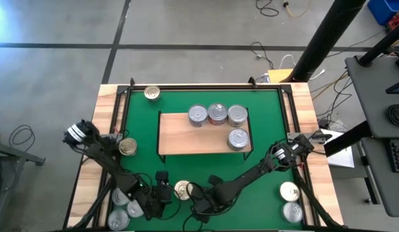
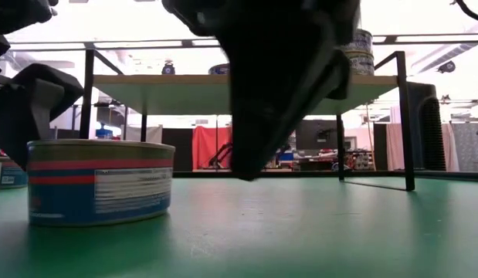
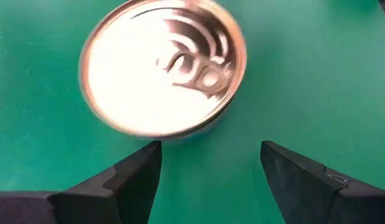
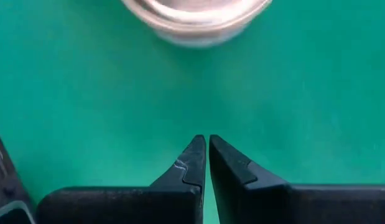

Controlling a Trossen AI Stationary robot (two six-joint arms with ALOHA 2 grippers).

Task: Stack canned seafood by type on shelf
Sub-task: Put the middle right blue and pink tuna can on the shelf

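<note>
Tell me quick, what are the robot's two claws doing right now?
Left gripper: open, holding nothing, just short of a gold-lidded tin on the green mat.
Right gripper: shut, holding nothing.

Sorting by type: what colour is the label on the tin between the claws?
Blue with red bands, clearest in the low view: tin.

Shiny gold metal tin [image 3: 162,67], matt mat [image 3: 316,68]
</note>
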